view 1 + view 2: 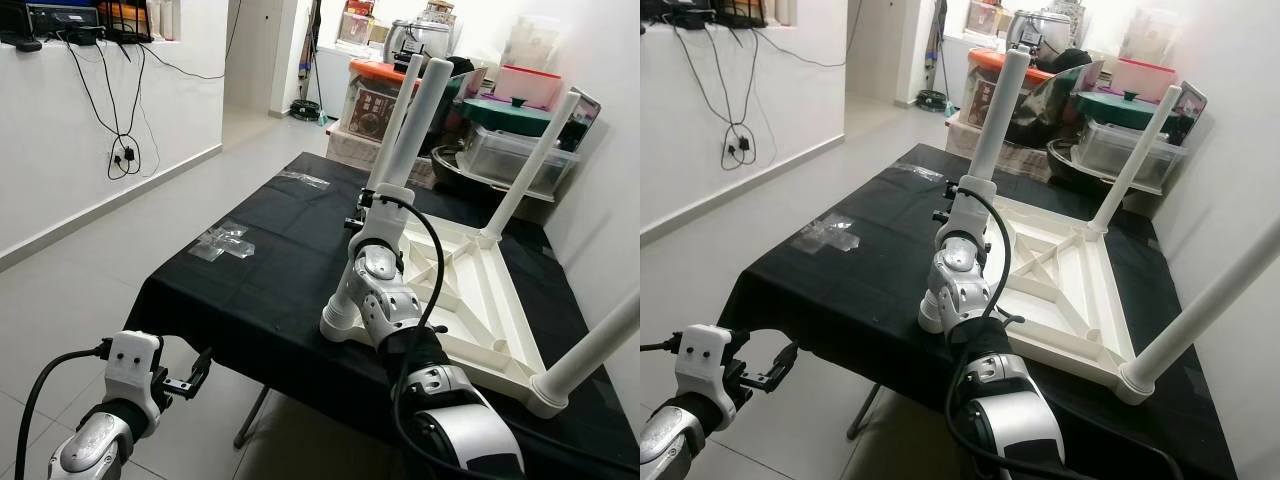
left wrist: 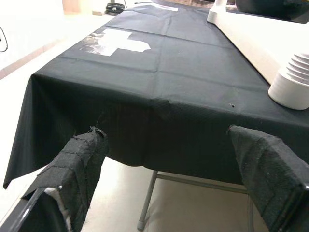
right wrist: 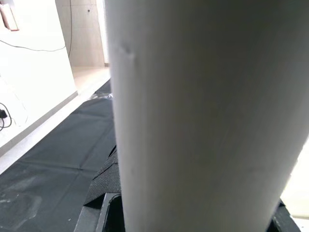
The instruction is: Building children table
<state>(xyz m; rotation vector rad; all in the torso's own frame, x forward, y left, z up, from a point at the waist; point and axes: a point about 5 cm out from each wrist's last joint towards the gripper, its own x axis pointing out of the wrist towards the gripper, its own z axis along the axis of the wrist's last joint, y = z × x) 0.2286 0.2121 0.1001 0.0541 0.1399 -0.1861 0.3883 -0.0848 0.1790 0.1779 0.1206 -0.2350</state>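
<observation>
Hiding behind the white leg, right hand clamps it | left hand spread, off desk | white upturned table, legs up

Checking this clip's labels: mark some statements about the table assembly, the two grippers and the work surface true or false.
1. The white plastic children's table top lies upside down on the black cloth-covered table. True.
2. The right gripper is around a white table leg. True.
3. The left gripper holds a leg. False: it is open, holding nothing, in front of the cloth's near edge.
4. No legs stand in the top. False: several stand upright.
5. Clear plastic wrappers lie on the cloth. True.
</observation>
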